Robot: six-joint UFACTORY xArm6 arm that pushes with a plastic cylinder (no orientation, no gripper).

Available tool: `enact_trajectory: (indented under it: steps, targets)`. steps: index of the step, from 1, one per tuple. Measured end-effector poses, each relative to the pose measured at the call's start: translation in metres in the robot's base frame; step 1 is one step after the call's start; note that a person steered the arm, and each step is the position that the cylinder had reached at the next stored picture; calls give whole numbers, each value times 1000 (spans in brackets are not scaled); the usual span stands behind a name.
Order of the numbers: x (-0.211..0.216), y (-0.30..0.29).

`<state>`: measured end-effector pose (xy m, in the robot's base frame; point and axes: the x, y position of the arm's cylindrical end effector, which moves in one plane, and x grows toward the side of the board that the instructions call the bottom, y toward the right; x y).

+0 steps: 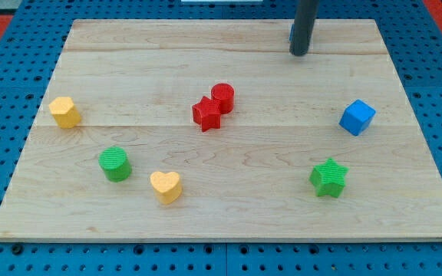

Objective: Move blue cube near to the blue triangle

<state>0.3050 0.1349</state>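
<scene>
The blue cube (357,117) sits at the view's right side of the wooden board (229,215). A small piece of a blue block (291,33) shows at the view's top, mostly hidden behind my rod; its shape cannot be made out. My tip (299,54) rests on the board just below that blue piece. It is well above and to the left of the blue cube, and apart from it.
A red star (206,114) and a red cylinder (222,97) touch near the middle. A green star (328,178) lies below the blue cube. A yellow block (65,112), a green cylinder (115,163) and a yellow heart (166,186) lie at the left.
</scene>
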Motion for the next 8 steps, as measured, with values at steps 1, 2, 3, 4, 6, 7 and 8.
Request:
enact_trajectory:
  steps: [1,2,3,4,6,7,8]
  targets:
    - [48,70]
    - [117,106]
    - [156,111]
    - [150,41]
    - [108,32]
    - [105,36]
    - [87,44]
